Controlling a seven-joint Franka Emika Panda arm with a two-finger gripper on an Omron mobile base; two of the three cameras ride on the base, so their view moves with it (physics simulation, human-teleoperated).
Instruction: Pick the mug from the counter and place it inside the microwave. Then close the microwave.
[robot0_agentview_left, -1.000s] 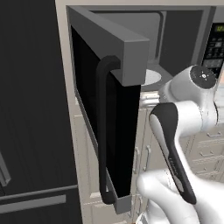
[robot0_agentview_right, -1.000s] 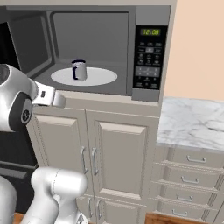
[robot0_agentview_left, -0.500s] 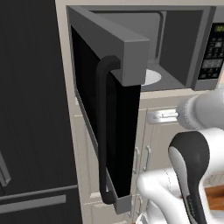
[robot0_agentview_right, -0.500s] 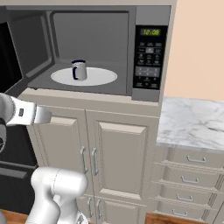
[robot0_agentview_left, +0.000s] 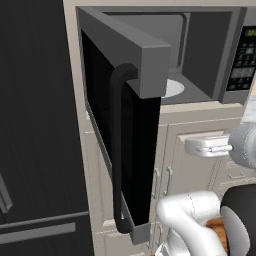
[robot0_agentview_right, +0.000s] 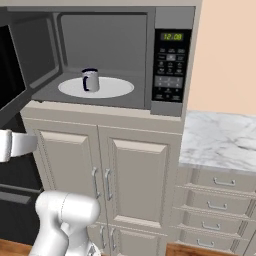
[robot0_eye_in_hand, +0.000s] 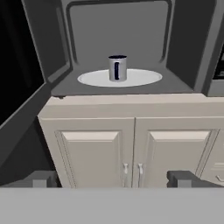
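The silver-grey mug (robot0_agentview_right: 90, 80) with its dark blue handle stands upright on the white turntable (robot0_agentview_right: 112, 90) inside the microwave (robot0_agentview_right: 170, 60). The hand view looks straight at the mug (robot0_eye_in_hand: 117, 68), well ahead and above. The black glass door (robot0_agentview_left: 120, 135) hangs wide open to the left, its curved bar handle (robot0_agentview_left: 116, 150) facing outward. My gripper (robot0_agentview_left: 200, 146) hovers in front of the cabinet doors under the microwave, right of the open door. It is open, and nothing sits between the fingertips (robot0_eye_in_hand: 43, 178). The marble counter (robot0_agentview_right: 220, 140) lies to the right.
A tall black fridge (robot0_agentview_left: 35, 125) fills the left beside the open door. Beige cabinet doors (robot0_eye_in_hand: 131, 153) with small metal handles sit under the microwave. Drawers (robot0_agentview_right: 220, 200) run below the counter. The button panel with the green clock (robot0_agentview_right: 171, 55) is on the microwave's right.
The arm has dropped and drawn back from the microwave opening to cabinet height. The mug stays on the turntable and the door has not moved.
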